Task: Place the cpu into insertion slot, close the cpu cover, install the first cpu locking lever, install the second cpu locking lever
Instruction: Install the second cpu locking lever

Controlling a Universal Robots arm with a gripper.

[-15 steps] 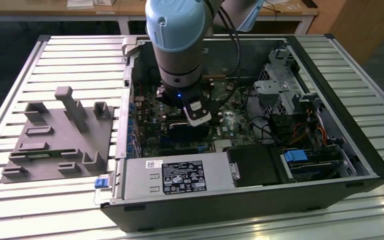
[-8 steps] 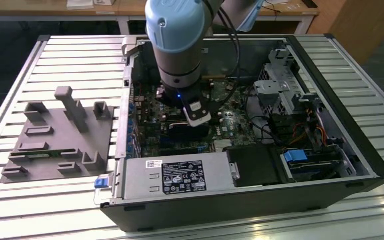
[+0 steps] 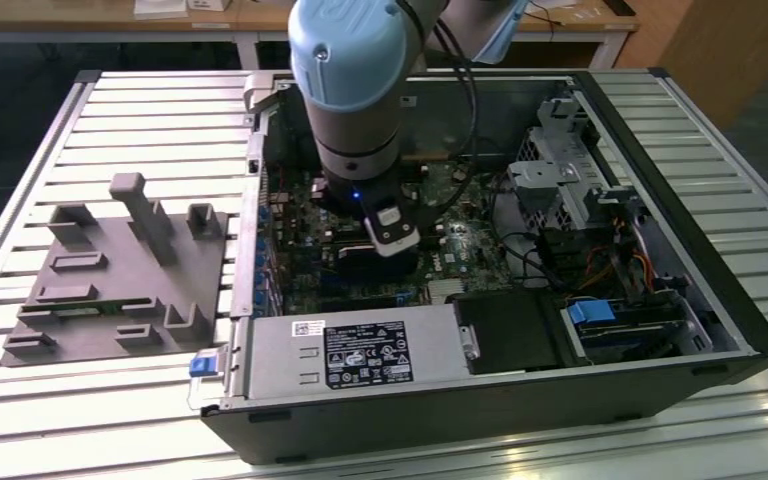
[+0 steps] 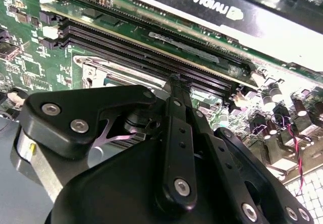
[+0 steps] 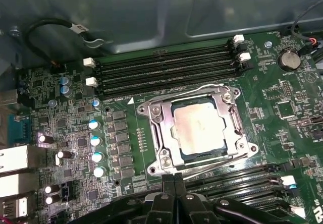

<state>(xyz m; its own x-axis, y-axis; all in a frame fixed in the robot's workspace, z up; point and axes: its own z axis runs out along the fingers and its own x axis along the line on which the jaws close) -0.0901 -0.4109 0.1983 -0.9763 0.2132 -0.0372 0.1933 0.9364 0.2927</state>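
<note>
The cpu (image 5: pixel 198 129) is sitting flat in the insertion slot (image 5: pixel 229 146), its dull grey-metal face turned up and catching a pale glare in the first wrist view. It is square, so it has no real long axis; its edges are running in line with the socket's sides, parallel to the memory slots (image 5: pixel 166 67) lying just beside it. The cpu cover (image 5: pixel 160 133), a thin silvery frame with a square window, is lying down over the chip, its window framing the metal face, with screws showing at the corners. Thin wire levers are lying along the socket's sides; whether they are latched cannot be told. All of this is set in the green circuit board (image 5: pixel 75 148), which is lying inside the open computer case (image 3: pixel 704 330) on a slatted table (image 3: pixel 117 400).

The gripper (image 5: pixel 174 183) is hovering near the socket's edge, its black fingers (image 5: pixel 168 186) pressed together with nothing between them; in the second wrist view the same fingertips (image 4: pixel 175 82) are meeting in a point above the socket's rim. In the exterior view the arm (image 3: pixel 351 90) is reaching down into the case, and a grey fixture plate (image 3: pixel 117 270) is lying on the table at the exterior view's left.
</note>
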